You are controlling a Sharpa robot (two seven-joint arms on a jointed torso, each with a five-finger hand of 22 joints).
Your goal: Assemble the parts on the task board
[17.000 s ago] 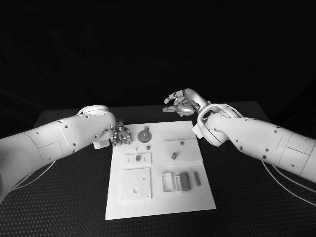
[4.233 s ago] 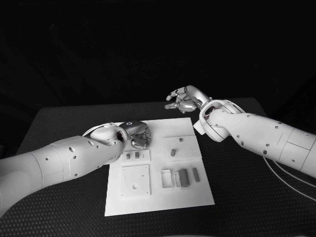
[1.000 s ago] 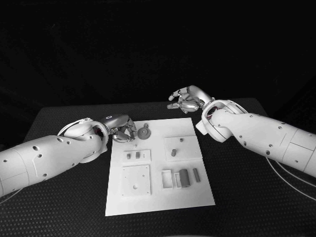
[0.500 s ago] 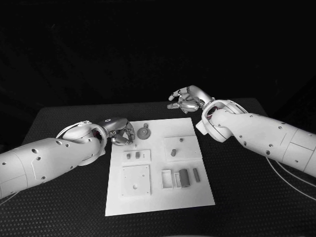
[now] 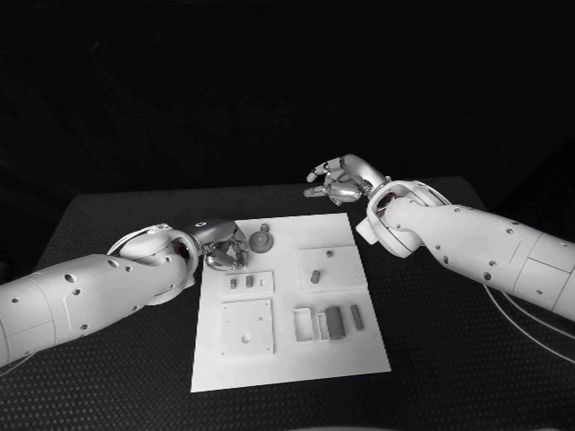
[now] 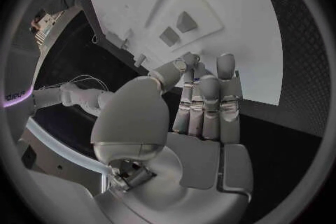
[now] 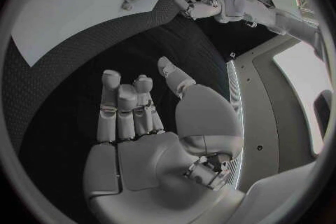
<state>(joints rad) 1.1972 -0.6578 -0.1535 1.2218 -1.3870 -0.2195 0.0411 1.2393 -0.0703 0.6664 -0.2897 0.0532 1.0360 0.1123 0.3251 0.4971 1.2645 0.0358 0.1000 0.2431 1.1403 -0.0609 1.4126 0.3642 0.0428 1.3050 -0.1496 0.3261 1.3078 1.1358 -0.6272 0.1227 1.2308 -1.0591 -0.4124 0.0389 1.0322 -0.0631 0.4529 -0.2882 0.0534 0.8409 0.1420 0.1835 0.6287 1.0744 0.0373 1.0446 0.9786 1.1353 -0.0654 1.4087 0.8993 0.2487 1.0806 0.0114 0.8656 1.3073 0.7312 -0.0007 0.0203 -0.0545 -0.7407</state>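
Head view looks down on a black desk (image 5: 119, 211) with the white task board (image 5: 294, 359) lying in its middle. On the board sit several raised white plates. A round grey disc part (image 5: 263, 242) lies near the far edge. Two small grey parts (image 5: 241, 282) rest on a little plate just below it. Two small parts stand on the square plate to the right, and a group of upright grey and white blocks (image 5: 329, 324) stands lower down.

The left hand (image 5: 223, 245) hangs at the board's left edge, close beside the disc. In the left wrist view its fingers (image 6: 210, 95) are curled and side by side, the thumb reaching toward them. Nothing is seen between them, though whether the fingertips touch the board I cannot tell.

The right hand (image 5: 343, 180) is raised beyond the board's far right corner, well apart from the parts. In the right wrist view its fingers (image 7: 126, 106) are partly curled and close together above the dark desk, holding nothing.
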